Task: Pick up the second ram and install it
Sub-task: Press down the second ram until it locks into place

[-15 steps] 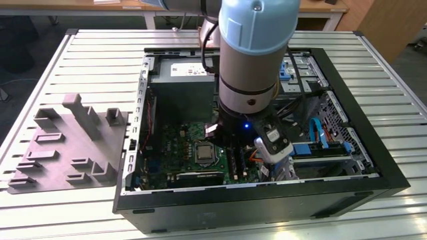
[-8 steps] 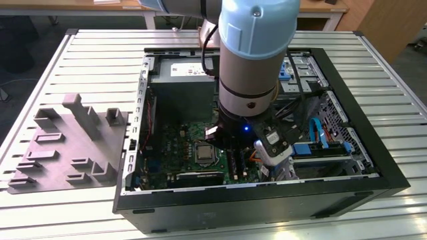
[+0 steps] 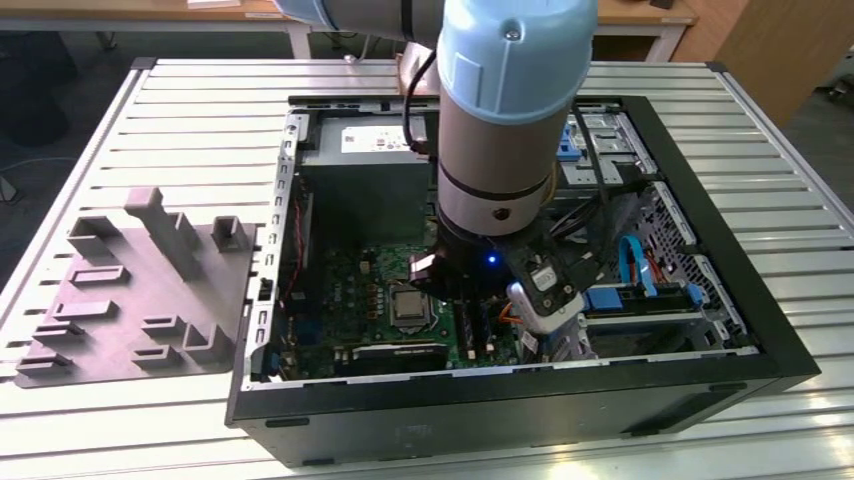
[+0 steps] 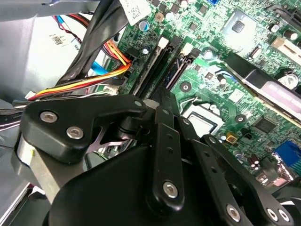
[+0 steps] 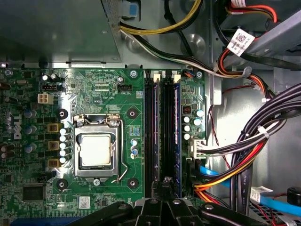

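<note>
1. Gripper (image 5: 162, 186) state: in the first wrist view its black fingers come together at the near end of the memory slots; they look nearly closed, but I cannot tell whether they clamp anything; in the second wrist view the black linkage (image 4: 164, 141) hides the fingertips.
2. Arm pose: in the exterior view the pale blue and grey arm (image 3: 514, 110) stands roughly upright, reaching down into the open computer case (image 3: 534, 400); its wrist hangs low over the green motherboard (image 3: 360, 290), towards the exterior view's right of the processor socket (image 3: 404, 308).
3. The second ram (image 5: 177, 136): in the first wrist view a thin blue strip stands on edge in the slot furthest from the processor socket (image 5: 96, 150), parallel to the black slots (image 5: 149, 136) beside it; its near end lies just beside the fingertips, and contact is not clear.
4. Around it: bundled cables (image 5: 249, 155) in black, red, yellow and orange run past the slots on the side away from the socket; the grey power supply (image 3: 367, 150) sits at the far end of the case.
5. Outside the case, a grey fixture block (image 3: 140, 290) rests on the slatted table (image 3: 200, 110) at the exterior view's left.
</note>
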`<state>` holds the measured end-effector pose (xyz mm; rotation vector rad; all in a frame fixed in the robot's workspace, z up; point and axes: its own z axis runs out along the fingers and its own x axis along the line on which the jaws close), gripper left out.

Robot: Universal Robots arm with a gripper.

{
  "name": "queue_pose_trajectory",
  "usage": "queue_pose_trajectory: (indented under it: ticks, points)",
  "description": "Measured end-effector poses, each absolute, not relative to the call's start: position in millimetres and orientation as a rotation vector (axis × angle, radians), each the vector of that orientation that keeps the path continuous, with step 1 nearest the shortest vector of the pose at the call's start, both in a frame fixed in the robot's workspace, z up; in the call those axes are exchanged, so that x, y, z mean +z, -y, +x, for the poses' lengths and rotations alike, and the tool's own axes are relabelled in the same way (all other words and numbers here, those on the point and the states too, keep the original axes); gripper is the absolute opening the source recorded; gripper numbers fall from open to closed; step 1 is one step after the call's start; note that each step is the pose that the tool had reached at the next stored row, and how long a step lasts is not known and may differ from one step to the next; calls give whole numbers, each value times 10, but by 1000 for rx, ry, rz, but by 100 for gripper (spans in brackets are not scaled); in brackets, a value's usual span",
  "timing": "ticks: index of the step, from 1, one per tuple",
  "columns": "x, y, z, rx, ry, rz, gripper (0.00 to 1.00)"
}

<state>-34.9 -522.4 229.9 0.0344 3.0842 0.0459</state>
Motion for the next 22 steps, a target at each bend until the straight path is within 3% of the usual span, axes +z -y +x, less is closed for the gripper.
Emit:
queue_pose_trajectory:
  ticks: [22]
  points:
    - [2174,5224,-349,43,-3084,34,11]
